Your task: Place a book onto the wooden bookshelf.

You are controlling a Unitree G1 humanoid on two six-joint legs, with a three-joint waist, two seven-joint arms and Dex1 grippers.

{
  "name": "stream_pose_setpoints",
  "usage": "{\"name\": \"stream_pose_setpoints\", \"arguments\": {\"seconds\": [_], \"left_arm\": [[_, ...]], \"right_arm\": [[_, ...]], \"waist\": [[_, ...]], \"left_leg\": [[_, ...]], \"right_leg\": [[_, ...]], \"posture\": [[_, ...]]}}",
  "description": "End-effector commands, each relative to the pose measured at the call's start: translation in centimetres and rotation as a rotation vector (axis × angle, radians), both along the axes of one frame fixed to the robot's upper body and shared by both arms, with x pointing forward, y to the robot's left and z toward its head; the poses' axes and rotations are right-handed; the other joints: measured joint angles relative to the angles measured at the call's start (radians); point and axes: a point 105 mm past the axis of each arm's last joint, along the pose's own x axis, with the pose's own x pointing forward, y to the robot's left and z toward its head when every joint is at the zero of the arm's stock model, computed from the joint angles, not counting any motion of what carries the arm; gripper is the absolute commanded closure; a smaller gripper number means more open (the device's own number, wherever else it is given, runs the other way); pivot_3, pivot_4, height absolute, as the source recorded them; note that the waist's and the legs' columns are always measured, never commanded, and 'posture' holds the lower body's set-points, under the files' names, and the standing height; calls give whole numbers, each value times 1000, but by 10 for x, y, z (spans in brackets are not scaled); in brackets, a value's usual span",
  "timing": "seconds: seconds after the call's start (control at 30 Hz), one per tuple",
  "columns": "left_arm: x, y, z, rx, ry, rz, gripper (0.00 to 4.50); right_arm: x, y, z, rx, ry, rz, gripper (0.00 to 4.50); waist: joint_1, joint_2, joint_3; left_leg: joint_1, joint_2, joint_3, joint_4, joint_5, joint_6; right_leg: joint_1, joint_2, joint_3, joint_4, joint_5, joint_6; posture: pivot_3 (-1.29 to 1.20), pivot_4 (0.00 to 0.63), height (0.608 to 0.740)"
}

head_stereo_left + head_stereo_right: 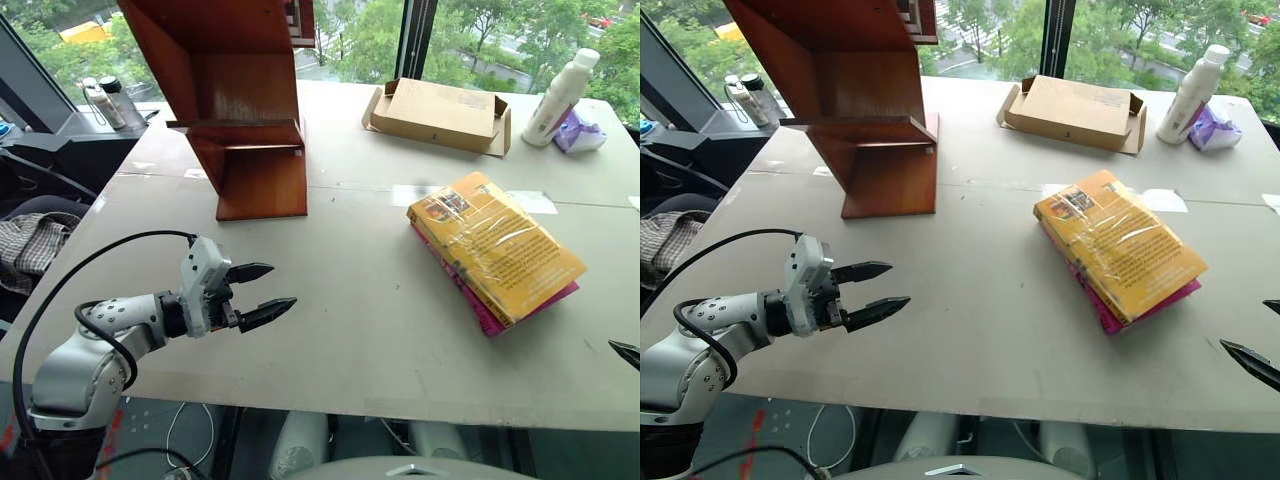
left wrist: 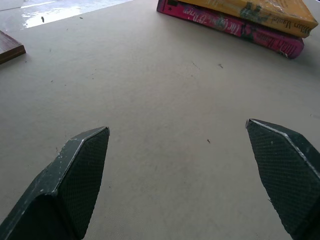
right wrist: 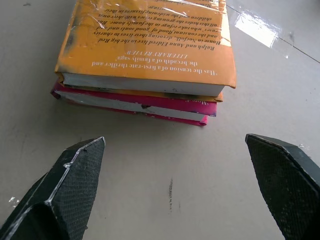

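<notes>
Both pincers spread wide, empty; right gripper (image 3: 172,187) facing the book (image 3: 150,45): best clamping only yellow, sparing the pink book (image 3: 135,106).

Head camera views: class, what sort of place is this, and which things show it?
Probably an office or lab by a window: a large grey table with a wooden bookshelf, stacked books, and trees outside.

Pink book (image 1: 497,318), cardboard box (image 1: 440,112), white bottle (image 1: 561,97), perhaps purple wrapper (image 1: 579,132)

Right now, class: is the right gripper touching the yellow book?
Apart. The right wrist view shows bare table between the open right gripper and the yellow book, which lies on a pink book.
</notes>
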Motion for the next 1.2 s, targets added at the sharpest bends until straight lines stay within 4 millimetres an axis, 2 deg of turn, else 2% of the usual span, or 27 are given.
{"name": "stream_pose_setpoints", "arguments": {"seconds": [0.03,0.07,0.2,0.3,0.4,0.5,0.53,0.6,0.67,0.77,0.93,1.03,1.2], "left_arm": [[5,-7,18,-21,-78,-21,0],[9,-12,24,-39,-109,-27,0],[17,-29,42,-85,-174,-63,0],[17,-43,56,-103,-223,-118,0],[15,-57,72,-125,-268,-191,0],[11,-69,83,-155,-286,-259,0],[10,-72,85,-160,-289,-277,0],[8,-79,87,-163,-294,-305,0],[4,-84,86,-168,-288,-338,0],[2,-91,85,-176,-287,-360,0],[1,-100,84,-193,-290,-370,0],[-1,-103,82,-198,-290,-374,0],[-4,-105,81,-209,-290,-372,0]], "right_arm": [[12,2,15,-36,-94,-5,36],[21,5,22,-64,-166,-25,36],[39,18,44,-66,-189,-127,36],[50,42,73,120,-197,-62,36],[72,51,79,24,-163,-101,735],[99,66,83,-33,-141,-116,2268],[108,69,83,-68,-133,-121,2592],[124,70,77,-236,-121,-114,3435],[140,71,71,-321,-121,-113,4430],[167,70,62,-417,-102,-120,4471],[194,46,49,-523,-22,-146,4471],[202,36,37,-550,52,-129,4471],[201,18,15,-533,201,-106,4471]], "waist": [[0,0,0],[0,0,0],[0,3,-1],[-3,2,0],[-3,1,1],[-1,0,0],[-2,0,0],[-3,2,2],[-2,1,2],[-3,1,2],[-1,1,2],[-2,1,2],[-2,2,2]], "left_leg": [[0,0,0,0,0,0],[0,0,0,0,0,0],[0,0,0,3,0,0],[1,0,0,3,0,0],[0,-1,1,3,0,1],[0,-1,0,2,0,1],[0,-1,0,2,0,1],[-1,-1,1,3,0,1],[-2,-2,1,3,0,1],[-3,-2,3,3,0,1],[-5,-2,2,4,0,2],[-6,-2,2,4,0,2],[-6,-2,1,4,0,2]], "right_leg": [[0,0,0,0,0,0],[0,0,0,0,0,0],[1,-1,-2,1,1,-1],[2,0,-2,1,1,-1],[1,1,-2,1,1,-1],[2,3,-3,0,1,-1],[2,4,-3,0,1,-1],[0,5,-3,0,1,-1],[0,5,-3,0,1,-1],[-2,5,-4,0,1,-1],[-3,6,-6,0,1,0],[-3,7,-6,0,2,0],[-3,8,-6,0,3,3]], "posture": [[0,150,740],[0,150,740],[0,150,740],[0,150,740],[0,150,740],[0,150,740],[0,150,740],[0,150,740],[0,150,740],[0,150,740],[0,150,740],[0,150,740],[0,150,740]]}}
